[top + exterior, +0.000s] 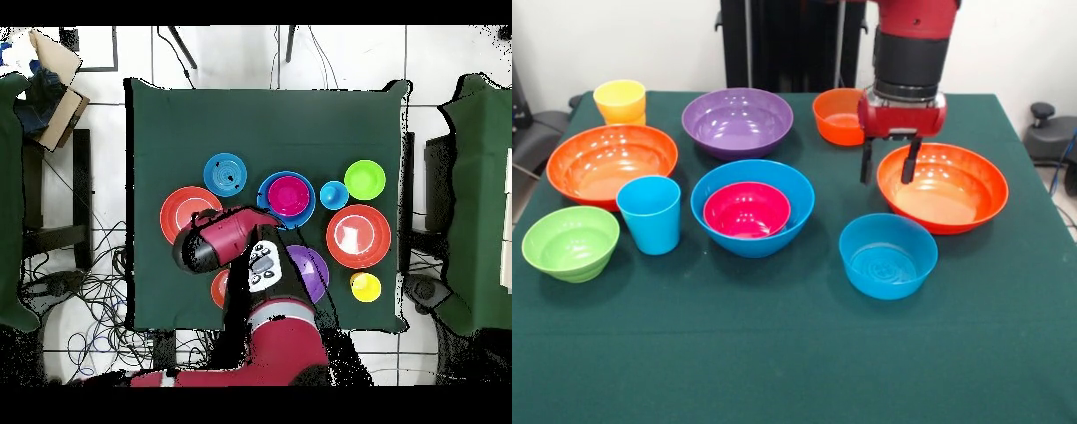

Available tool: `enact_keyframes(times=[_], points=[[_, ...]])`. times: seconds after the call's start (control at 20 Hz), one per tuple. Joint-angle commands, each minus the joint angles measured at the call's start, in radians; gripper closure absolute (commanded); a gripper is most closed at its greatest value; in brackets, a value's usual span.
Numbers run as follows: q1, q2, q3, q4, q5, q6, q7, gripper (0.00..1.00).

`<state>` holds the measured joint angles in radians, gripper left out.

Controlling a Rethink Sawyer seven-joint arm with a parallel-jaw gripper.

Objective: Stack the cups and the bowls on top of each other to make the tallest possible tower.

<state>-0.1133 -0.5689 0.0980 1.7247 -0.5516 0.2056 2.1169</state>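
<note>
From the front, the gripper (890, 162) hangs over the near-left rim of a large orange bowl (953, 190) on the right of the table (777, 353). Its two black fingers (912, 159) are spread apart with nothing between them; one seems to sit just outside the rim and one just inside, which reads as lining up to pinch the bowl's wall. The start of the tower sits mid-table: a small magenta bowl (746, 208) nested in a large blue bowl (786, 181). A medium blue bowl (887, 254) stands alone in front of the orange one. To the left are a blue cup (650, 214), a ribbed green bowl (569, 241), a second large orange bowl (611, 162) and a yellow cup (620, 100). Behind are a purple bowl (737, 119) and a small orange bowl (835, 117), all upright and apart, probably spread out so each can be gripped singly.

From overhead, the red arm (225, 240) covers part of the orange bowl (178, 212) it is working at, and the gripper itself is hidden beneath it. The magenta bowl (289, 195) lies inside the blue bowl (268, 190), with the medium blue bowl (225, 173) on one side and the blue cup (334, 195) and green bowl (365, 179) on the other. The other orange bowl (358, 236), yellow cup (365, 287) and purple bowl (312, 270) lie nearer the robot. The stack looks barely begun.
</note>
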Motion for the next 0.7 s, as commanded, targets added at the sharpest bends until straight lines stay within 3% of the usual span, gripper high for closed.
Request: enact_keyframes(times=[0.05, 0.25, 0.5, 0.55, 0.7], points=[[-0.121, 0.088, 0.147, -0.087, -0.105, -0.075, -0.095, 0.0], [-0.126, 0.062, 0.146, -0.066, -0.115, -0.059, -0.092, 0.0], [-0.056, 0.06, 0.067, -0.1, -0.137, -0.071, -0.039, 0.0], [-0.048, 0.059, 0.057, -0.105, -0.141, -0.068, -0.027, 1.0], [0.001, 0.06, -0.007, -0.116, -0.141, -0.08, 0.017, 1.0]])
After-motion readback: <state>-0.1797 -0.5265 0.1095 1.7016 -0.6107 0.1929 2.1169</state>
